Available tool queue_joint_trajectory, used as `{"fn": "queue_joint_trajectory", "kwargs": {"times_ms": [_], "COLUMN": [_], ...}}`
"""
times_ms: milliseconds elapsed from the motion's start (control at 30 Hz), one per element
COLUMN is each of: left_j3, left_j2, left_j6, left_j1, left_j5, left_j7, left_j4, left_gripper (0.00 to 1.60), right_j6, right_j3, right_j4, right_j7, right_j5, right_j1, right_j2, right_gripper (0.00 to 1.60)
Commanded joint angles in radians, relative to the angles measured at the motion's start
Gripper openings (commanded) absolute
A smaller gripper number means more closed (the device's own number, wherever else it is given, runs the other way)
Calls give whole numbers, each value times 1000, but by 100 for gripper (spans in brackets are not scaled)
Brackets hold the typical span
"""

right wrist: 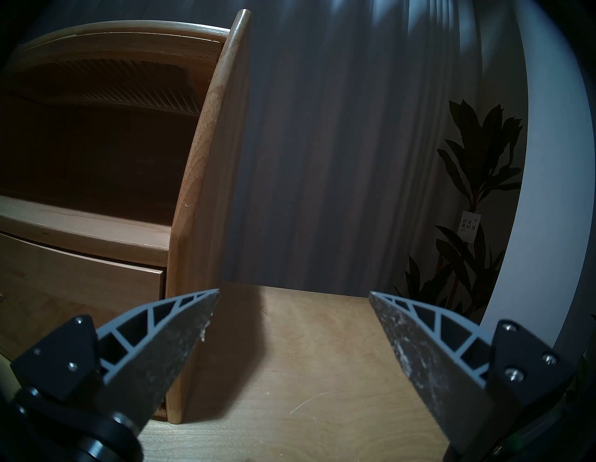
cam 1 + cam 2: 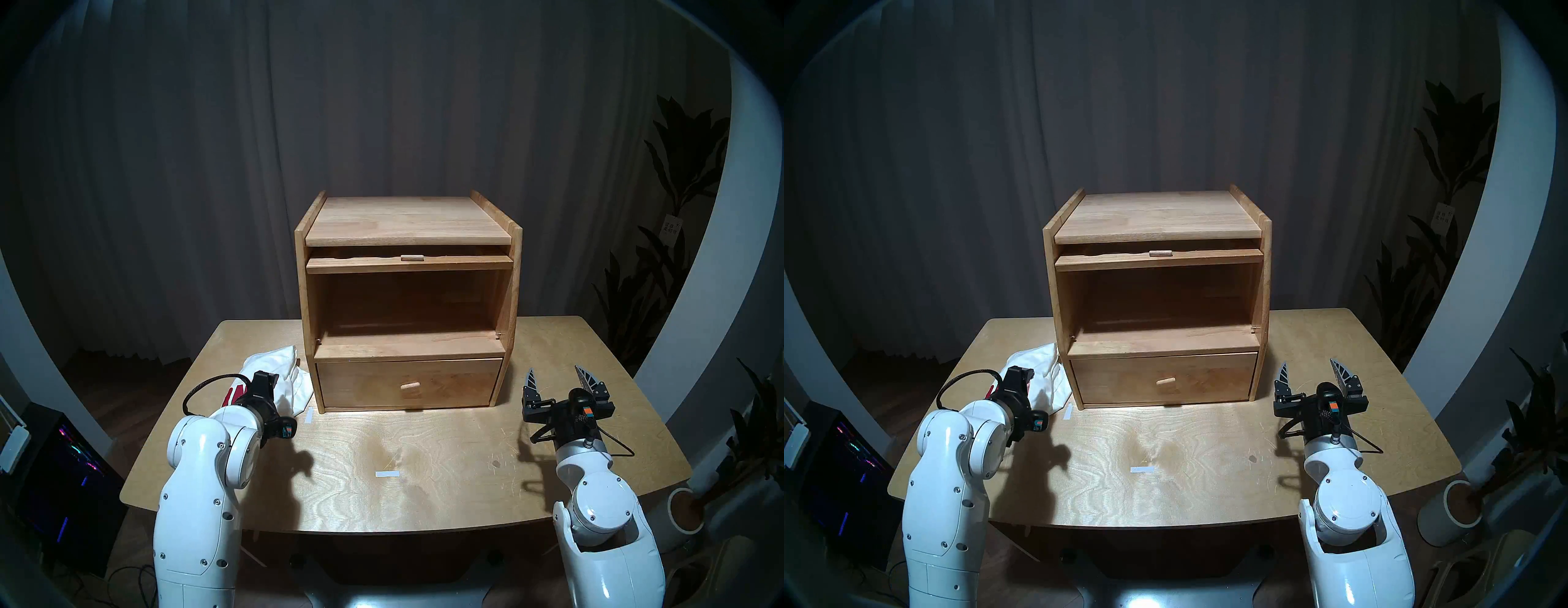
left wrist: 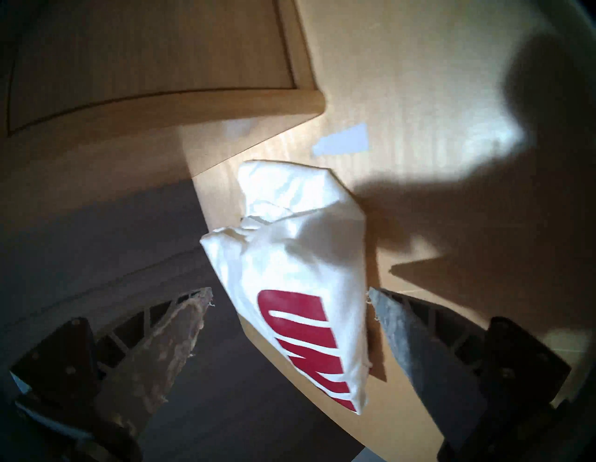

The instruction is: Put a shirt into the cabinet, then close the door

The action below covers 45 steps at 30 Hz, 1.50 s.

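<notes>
The shirt point(image 2: 278, 373), white with red letters, is seen crumpled on the table point(image 2: 424, 475), just left of the cabinet point(image 2: 407, 297). The left gripper point(image 3: 290, 295) is held above the shirt with its jaws spread wide; nothing is held. The cabinet's upper part is open, and the door point(image 2: 409, 263) is tucked up under the top. The right gripper point(image 2: 555, 378) is held wide open and empty, right of the drawer point(image 2: 409, 384).

The cabinet point(image 2: 407, 305) stands on the table point(image 2: 424, 475), with the shirt point(image 2: 280, 373) just beside its left side.
</notes>
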Motion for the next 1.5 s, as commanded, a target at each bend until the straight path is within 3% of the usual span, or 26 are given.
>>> {"fn": "queue_joint_trajectory", "kwargs": {"times_ms": [0, 167, 233, 367, 667, 800, 900, 1000, 1100, 1233, 1467], "left_j3": [-34, -52, -64, -103, -145, -159, -147, -127, -123, -101, -80], "left_j2": [52, 104, 127, 156, 128, 138, 139, 143, 139, 163, 180], "left_j6": [55, 70, 50, -23, -160, -182, -191, -175, -159, -133, -101], "left_j1": [-108, -158, -184, -44, 43, 71, 50, -18, -46, -129, -178], "left_j5": [25, 40, 52, 34, 1, -28, -33, -22, -16, -18, -17], "left_j7": [71, 96, 60, 6, -55, -16, 36, 92, 106, 185, 251], "left_j4": [120, 220, 258, 113, 19, 17, 63, 159, 179, 284, 358], "left_gripper": [160, 160, 160, 160, 160, 160, 160, 160, 160, 160, 160], "right_j6": [-5, -6, -6, -5, -5, -3, -3, -4, -4, -5, -5], "right_j3": [-1, -1, -1, -1, -1, -1, -1, -1, -1, -1, -1], "right_j4": [-19, -22, -25, -26, -28, -30, -31, -30, -28, -26, -28], "right_j7": [1, 1, 1, 1, 2, 2, 2, 2, 2, 1, 1], "right_j5": [-1, -1, -1, -1, -1, -1, -1, -1, -1, -1, -1], "right_j1": [5, 4, 2, 1, 0, -1, -2, -1, 0, 1, 0], "right_j2": [2, 2, 2, 3, 3, 3, 3, 3, 3, 3, 3], "right_gripper": [160, 160, 160, 160, 160, 160, 160, 160, 160, 160, 160]}}
